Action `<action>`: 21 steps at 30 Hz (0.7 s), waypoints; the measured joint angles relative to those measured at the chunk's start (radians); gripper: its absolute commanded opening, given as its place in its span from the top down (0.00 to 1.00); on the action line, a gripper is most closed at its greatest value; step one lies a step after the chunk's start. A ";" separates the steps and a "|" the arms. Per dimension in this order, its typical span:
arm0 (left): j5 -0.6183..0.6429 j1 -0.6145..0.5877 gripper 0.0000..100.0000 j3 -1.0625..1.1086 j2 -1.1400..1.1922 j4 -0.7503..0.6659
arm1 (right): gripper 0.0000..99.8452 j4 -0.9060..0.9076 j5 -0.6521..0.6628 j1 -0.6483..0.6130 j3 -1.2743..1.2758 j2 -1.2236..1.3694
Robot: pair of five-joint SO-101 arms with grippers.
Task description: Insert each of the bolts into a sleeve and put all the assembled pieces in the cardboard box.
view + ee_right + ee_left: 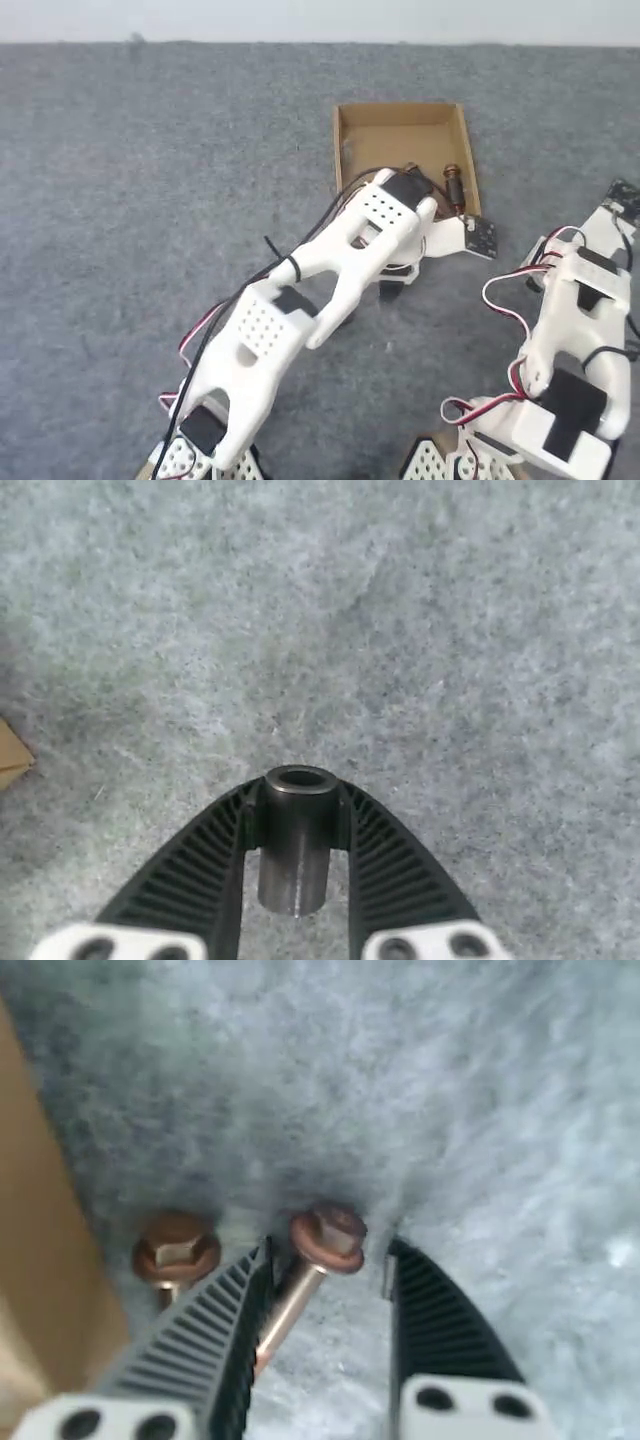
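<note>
1. Closest to the right wrist camera, the right tool [300, 795] is clamped on a dark metal sleeve [297, 845]. The sleeve runs lengthwise between the ridged fingers [200, 870], and its hollow end shows at the fingertips.
2. Beneath that sleeve lies the grey, felt-like cover of the worktop [450, 630].
3. At the left wrist camera, the left tool [330, 1260] stands about half open, low over the same grey cover.
4. Between its fingers lies a copper-coloured bolt [325, 1235] with a flanged hex head. The shank rests along one ridged finger, while the other finger stands apart from it.
5. Just outside that finger lies a second bolt [175, 1252] of the same kind, between the finger and a brown cardboard wall [40, 1260].
6. From the high view, the left arm [330, 260] stretches across the worktop to the near edge of the cardboard box [345, 150].
7. To the right, the right arm [570, 330] is folded back, well apart from the box.
8. Inside the box, against its right wall, lies a small brass-and-dark piece [453, 185]. It seems to be a bolt seated in a sleeve, though it is too small to be sure.
</note>
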 measured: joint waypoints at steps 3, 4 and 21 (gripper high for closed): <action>0.000 0.002 0.90 -0.124 0.074 0.092 | 0.99 0.000 0.000 0.000 0.000 0.000; 0.000 0.002 0.91 -0.164 0.095 0.115 | 0.99 0.000 0.000 0.000 0.000 0.000; 0.276 0.005 0.99 -0.362 0.201 0.137 | 0.99 0.000 0.000 0.000 0.000 0.000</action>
